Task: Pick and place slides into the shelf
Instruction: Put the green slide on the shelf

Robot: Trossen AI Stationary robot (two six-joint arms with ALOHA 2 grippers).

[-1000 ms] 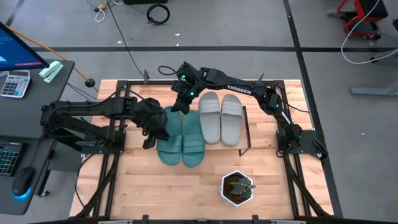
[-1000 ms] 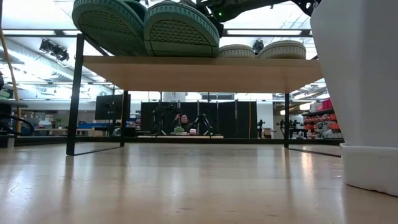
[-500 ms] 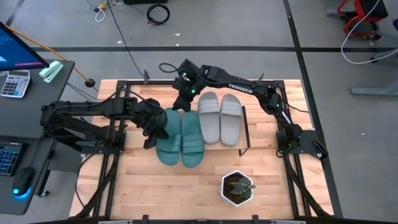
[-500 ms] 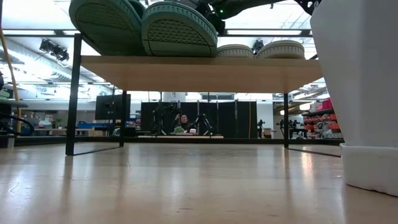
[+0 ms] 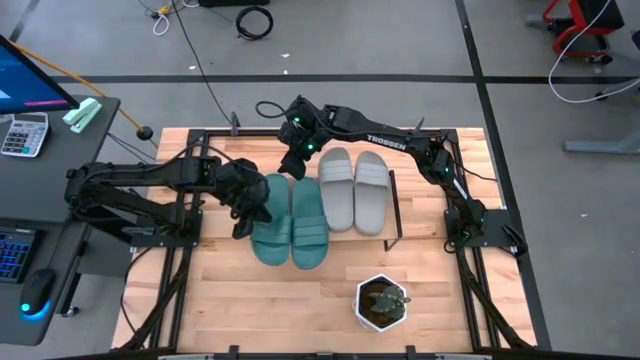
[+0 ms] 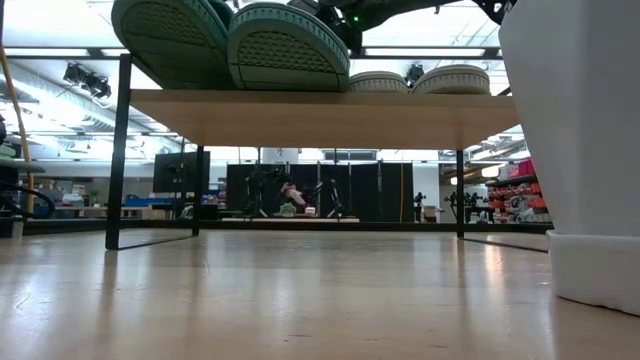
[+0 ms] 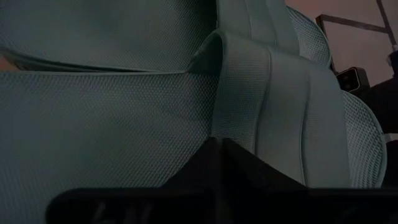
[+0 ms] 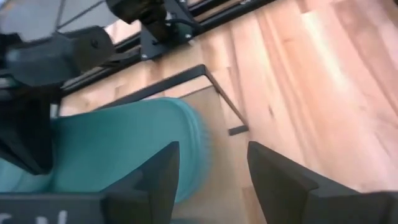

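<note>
All four slides sit on the shelf point(image 5: 392, 212) — the teal pair point(image 5: 291, 222) side by side, the grey pair point(image 5: 354, 187) beside them.

Over the last second the right claw point(image 5: 297, 163) has drawn back a little from the heel of the right teal slide point(image 5: 309, 222) and now hangs just behind it, fingers point(image 8: 160, 171) apart and empty. That reads as a release: placing looks done, or nearly so.

The left claw point(image 5: 252, 213) hasn't shifted; it is pressed against the outer side of the left teal slide point(image 7: 93, 124). It is clamped nearly shut — the wrist view is filled with teal rubber.

A potted plant point(image 5: 382, 302) stands well in front of both claws, clear of any retreat. The teal toes overhang the shelf's front edge.
</note>
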